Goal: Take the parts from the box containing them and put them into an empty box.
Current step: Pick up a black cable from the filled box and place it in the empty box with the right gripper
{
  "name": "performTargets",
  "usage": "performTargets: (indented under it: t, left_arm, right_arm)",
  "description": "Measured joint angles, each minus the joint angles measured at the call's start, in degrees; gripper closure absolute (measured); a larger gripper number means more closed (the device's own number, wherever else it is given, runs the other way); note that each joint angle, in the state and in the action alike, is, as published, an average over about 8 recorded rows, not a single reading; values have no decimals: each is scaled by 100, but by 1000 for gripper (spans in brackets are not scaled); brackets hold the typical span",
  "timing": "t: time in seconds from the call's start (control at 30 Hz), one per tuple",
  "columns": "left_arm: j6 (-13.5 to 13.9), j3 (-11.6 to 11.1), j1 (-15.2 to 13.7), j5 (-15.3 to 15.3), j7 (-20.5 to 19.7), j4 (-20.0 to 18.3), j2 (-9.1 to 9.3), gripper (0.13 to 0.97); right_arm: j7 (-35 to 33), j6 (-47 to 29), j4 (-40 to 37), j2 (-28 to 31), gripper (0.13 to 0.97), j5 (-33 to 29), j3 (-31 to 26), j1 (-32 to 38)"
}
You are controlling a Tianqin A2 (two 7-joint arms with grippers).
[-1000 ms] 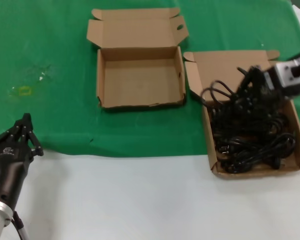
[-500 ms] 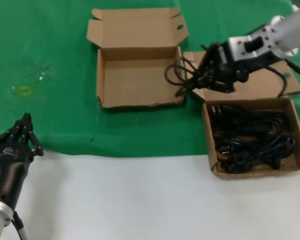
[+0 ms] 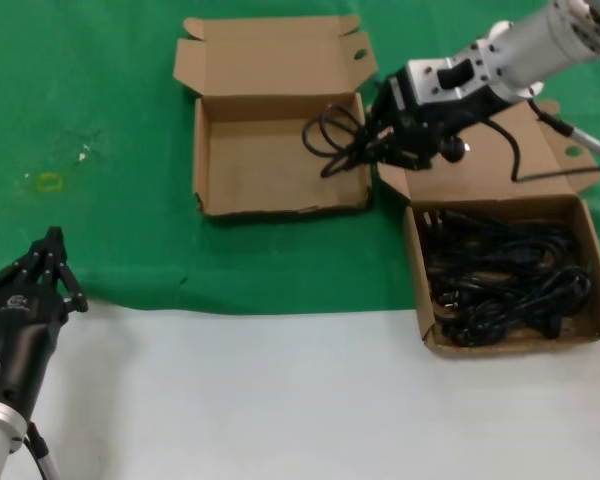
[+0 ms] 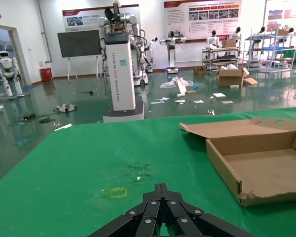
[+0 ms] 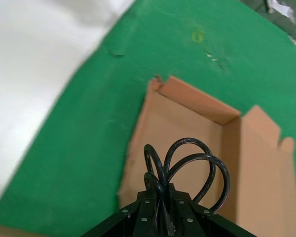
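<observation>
My right gripper is shut on a looped black power cord, holding it in the air over the right wall of the empty box. In the right wrist view the cord's loops rise from my closed jaws above that box's floor. The box containing the parts sits at the right, with a tangle of black cords inside. My left gripper is shut and held still at the near left, above the cloth's edge; the left wrist view shows its tips together.
Both boxes lie on a green cloth with their lids folded back. A bare white tabletop runs along the near side. A small yellow mark sits on the cloth at the left.
My right gripper has lifted a cord out of the right-hand box and carried it leftward to the empty box's right wall. The left arm has not moved.
</observation>
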Motion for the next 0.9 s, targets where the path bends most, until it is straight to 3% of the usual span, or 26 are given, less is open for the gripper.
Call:
performTargets:
  t: [0.23,0.5,0.63,0.9]
  left_arm:
    - [0,0,0,0,0,0,0,953]
    - [0,0,0,0,0,0,0,953]
    - [0,0,0,0,0,0,0,953]
    - [0,0,0,0,0,0,0,953]
  right_arm:
    - [-421,632,-991,-462,912,-7,65,419]
    - [-405,878,-1134,-810,913,207,-21,452]
    - [-269,997,-934,-888,913,695,-495,360]
    - [37,1384,-505,-929,913,2164,-1993,181]
